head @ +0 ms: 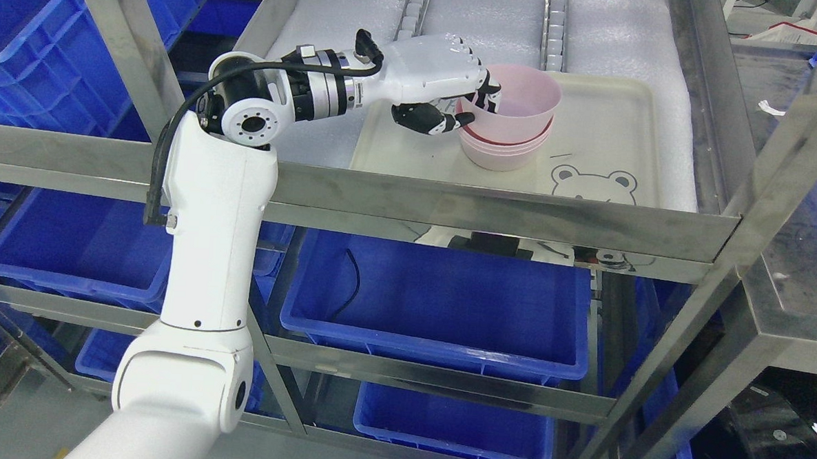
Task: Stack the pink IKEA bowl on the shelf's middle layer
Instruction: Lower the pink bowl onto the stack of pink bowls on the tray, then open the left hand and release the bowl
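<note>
Steel shelving carried a cream tray [612,138] on its padded level. In the tray's middle sat the pink stack [503,151], the top bowl [524,100] nested slightly tilted. From the left, the left hand [472,105] pinched its near-left rim, fingers inside, thumb outside.

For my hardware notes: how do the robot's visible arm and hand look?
Only the left arm shows: glossy white rounded shells and a round white joint cap ringed with small holes. A black cable loops outside it to the silver-and-black ringed wrist. The left hand is white, with black finger segments.
</note>
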Controlling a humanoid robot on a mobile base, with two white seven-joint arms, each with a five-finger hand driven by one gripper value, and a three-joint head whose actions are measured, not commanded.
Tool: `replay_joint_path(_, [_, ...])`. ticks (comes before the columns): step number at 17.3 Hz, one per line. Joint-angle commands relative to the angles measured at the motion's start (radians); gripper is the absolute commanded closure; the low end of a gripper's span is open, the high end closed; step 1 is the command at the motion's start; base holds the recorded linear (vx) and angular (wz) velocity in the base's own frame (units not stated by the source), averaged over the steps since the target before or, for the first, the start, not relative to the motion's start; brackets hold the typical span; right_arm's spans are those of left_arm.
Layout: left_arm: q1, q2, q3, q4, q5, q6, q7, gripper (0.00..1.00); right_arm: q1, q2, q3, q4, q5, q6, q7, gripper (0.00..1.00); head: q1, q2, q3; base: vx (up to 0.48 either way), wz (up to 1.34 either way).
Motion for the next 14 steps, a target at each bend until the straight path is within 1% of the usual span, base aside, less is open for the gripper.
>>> replay_joint_path(1, [-0.004,0.017,-0.020,0.033,-0.005,0.000,0.001,0.92,0.000,-0.017,0.005,-0.017,-0.001,0.000,0.001,0.00,0.0000,0.000,0.000,0.000,0.00])
replay_joint_path(3, [-0.003,0.017,-0.018,0.039,-0.007,0.000,0.001,0.89,0.000,-0.017,0.005,-0.017,0.000,0.000,0.001,0.00,0.0000,0.000,0.000,0.000,0.00])
replay_joint_path(4, [-0.003,0.017,-0.015,0.039,-0.007,0.000,0.001,0.86,0.000,-0.017,0.003,-0.017,0.000,0.000,0.001,0.00,0.0000,0.000,0.000,0.000,0.00])
replay_joint_path(5, [-0.003,0.017,-0.011,0.039,-0.008,0.000,0.001,0.80,0.000,-0.017,0.003,-0.017,0.000,0.000,0.001,0.00,0.0000,0.000,0.000,0.000,0.00])
replay_joint_path(7, [-0.004,0.017,-0.003,0.039,-0.011,0.000,0.001,0.60,0.000,-0.017,0.005,-0.017,-0.001,0.000,0.001,0.00,0.0000,0.000,0.000,0.000,0.00])
replay_joint_path(11, [-0.004,0.017,0.042,0.039,-0.010,0.000,0.007,0.41,0.000,-0.017,0.005,-0.017,0.000,0.000,0.001,0.00,0.0000,0.000,0.000,0.000,0.00])
replay_joint_path(12, [-0.004,0.017,0.057,0.036,0.001,0.000,0.011,0.35,0.000,-0.017,0.005,-0.017,0.000,0.000,0.001,0.00,0.0000,0.000,0.000,0.000,0.00])
replay_joint_path(14, [-0.007,0.017,0.077,0.028,0.030,0.000,0.063,0.25,0.000,-0.017,0.005,-0.017,-0.001,0.000,0.001,0.00,0.0000,0.000,0.000,0.000,0.00])
